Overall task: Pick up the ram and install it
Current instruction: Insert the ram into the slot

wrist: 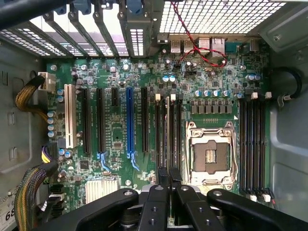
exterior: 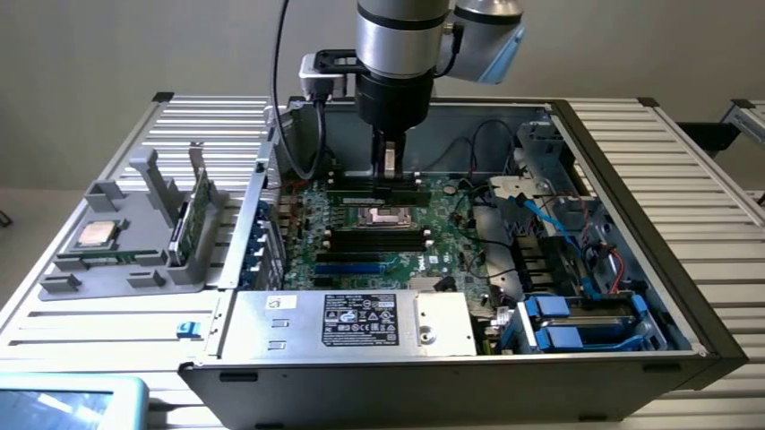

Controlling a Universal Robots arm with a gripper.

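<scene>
**Exterior view.** The arm is reaching down into the open computer case (exterior: 622,161). The gripper (exterior: 389,182) is hanging low over the motherboard (exterior: 454,246), on the camera's side of the empty processor socket (exterior: 385,216). The jaws are clamping the ram (exterior: 350,192) at about its middle. The ram is lying level and lengthwise across the view, and its narrow green board with dark chips is showing on either side of the fingertips. It is held just beside the socket and some centimetres above the board. Its lower edge is hovering clear of the slots.

A metal power supply (exterior: 358,320) with a printed label is lying along the near wall of the case. Outside the case, toward the exterior view's left, a grey holder (exterior: 72,282) is carrying a square silver-topped processor chip (exterior: 100,234) and an upright green card (exterior: 193,210) with a grey metal bracket. Both are well apart from the gripper.

**Wrist view.** The two black fingers (wrist: 162,180) are standing close together over the bank of black memory slots (wrist: 175,130) beside the socket. A thin strip running between them appears to be the ram seen edge-on. A second bank (wrist: 252,139) of slots is lying on the socket's other side, and a blue expansion slot (wrist: 129,120) is showing among black ones.
</scene>
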